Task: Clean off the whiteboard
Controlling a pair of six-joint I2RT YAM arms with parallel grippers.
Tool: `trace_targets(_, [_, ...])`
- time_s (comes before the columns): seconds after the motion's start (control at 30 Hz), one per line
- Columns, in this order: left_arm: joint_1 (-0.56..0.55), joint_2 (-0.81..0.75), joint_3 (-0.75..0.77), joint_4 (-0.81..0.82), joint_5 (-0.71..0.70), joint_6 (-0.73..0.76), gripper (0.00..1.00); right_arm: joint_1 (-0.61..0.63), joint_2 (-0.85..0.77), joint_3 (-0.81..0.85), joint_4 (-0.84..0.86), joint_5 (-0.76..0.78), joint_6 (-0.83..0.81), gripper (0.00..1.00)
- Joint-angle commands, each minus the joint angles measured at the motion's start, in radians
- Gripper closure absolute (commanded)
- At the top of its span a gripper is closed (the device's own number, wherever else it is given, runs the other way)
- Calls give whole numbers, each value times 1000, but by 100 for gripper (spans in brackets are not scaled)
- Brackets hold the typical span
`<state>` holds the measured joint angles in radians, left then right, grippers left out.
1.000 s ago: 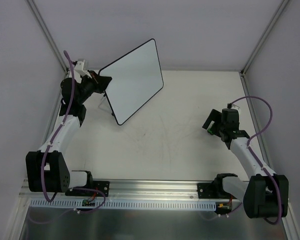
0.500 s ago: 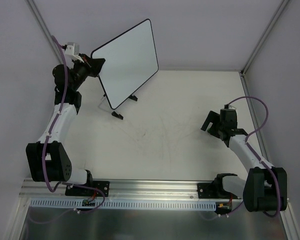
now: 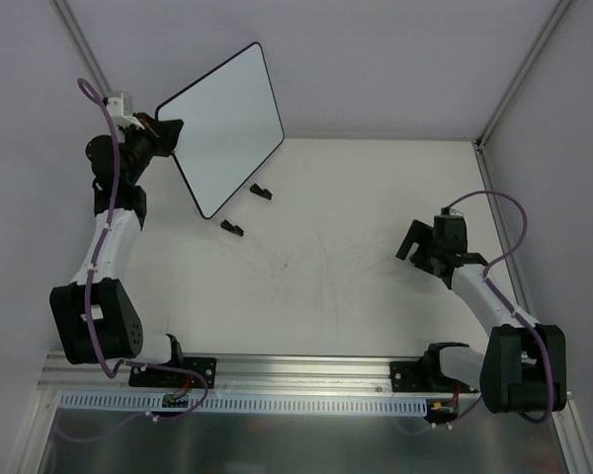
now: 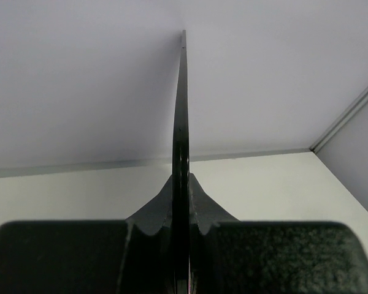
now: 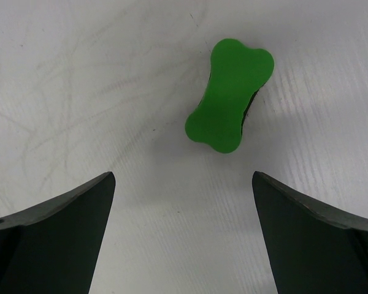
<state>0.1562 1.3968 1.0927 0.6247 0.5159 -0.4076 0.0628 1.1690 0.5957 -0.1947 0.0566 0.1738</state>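
The whiteboard (image 3: 222, 128) is white with a thin black rim, rounded corners and a blank face. It hangs tilted over the far left corner of the table (image 3: 366, 197), its left edge pinched in the left gripper (image 3: 168, 133). Two small black feet (image 3: 232, 229) show just beneath it.

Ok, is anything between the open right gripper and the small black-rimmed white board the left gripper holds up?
Nothing visible. Bare tabletop lies between the right gripper and the whiteboard in the left gripper; two small black feet lie near the board's lower edge, and a green bone-shaped eraser sits under the right gripper.
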Motion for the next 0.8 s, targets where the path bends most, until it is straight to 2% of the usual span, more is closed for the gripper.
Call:
trace_targets(0.0, [16,-117,7,257,9,-36,100,-4,11,35,3,-17,-14,1])
trace_targets(0.23, [37,-173,-99,262,27,-33,100,-4,20,36,1,-26,-16,1])
trace_targets(0.77, [68,-223,-169,184,39,65,100,-4,32,29,1,-46,-16,1])
